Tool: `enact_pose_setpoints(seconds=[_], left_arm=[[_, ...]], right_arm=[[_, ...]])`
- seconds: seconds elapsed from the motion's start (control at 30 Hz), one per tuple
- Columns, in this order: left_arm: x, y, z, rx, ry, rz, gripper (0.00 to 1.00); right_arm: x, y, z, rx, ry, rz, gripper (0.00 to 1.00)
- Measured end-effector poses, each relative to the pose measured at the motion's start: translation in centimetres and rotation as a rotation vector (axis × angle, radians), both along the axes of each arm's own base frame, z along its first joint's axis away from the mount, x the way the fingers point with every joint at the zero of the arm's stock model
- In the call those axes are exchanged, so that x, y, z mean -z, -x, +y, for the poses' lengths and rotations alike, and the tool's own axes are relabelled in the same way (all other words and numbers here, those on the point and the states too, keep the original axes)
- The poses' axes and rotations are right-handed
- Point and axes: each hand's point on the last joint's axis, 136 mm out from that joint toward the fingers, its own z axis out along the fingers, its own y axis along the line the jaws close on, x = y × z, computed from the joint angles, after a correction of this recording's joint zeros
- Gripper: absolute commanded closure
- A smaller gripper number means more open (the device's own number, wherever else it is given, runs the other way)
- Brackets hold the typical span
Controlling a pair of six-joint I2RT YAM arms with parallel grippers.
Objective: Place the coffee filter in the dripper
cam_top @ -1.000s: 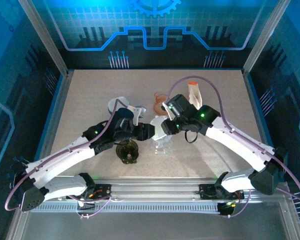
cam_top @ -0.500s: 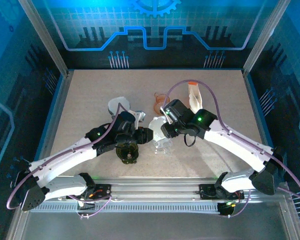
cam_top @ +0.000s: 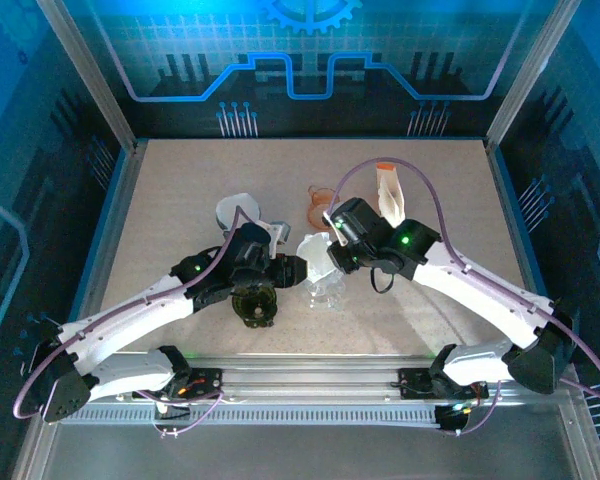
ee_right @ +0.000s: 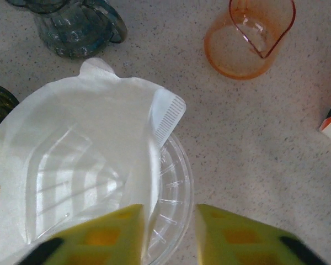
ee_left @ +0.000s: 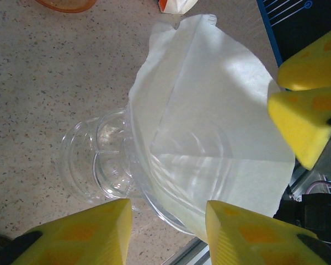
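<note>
The filter (ee_right: 88, 138) is laid loosely in the dripper (ee_right: 174, 187), not yet pressed down; the right tool (ee_right: 168, 212) is seen parted over its edge, and the left tool (ee_left: 168, 204) is parted too.

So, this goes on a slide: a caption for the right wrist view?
Paper filter draped over the clear dripper, an orange cup standing beyond.
</note>
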Motion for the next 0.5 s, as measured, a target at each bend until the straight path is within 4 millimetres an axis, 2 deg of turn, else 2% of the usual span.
enact_pose_setpoints(seconds=[0.2, 0.43, 0.5], left_arm=[[0.03, 0.0, 0.0, 0.0, 0.0, 0.001, 0.59], [0.28, 0.05, 0.04, -0.004, 0.0, 0.008, 0.55], [0.29, 0.04, 0.03, -0.004, 0.0, 0.007, 0.55]], right_arm=[[-0.33, -0.08, -0.25, 0.007, 0.009, -0.022, 1.0], [-0.36, 0.12, 0.0, -0.005, 0.028, -0.039, 0.99], [-0.33, 0.17, 0.07, -0.006, 0.034, -0.043, 0.87]])
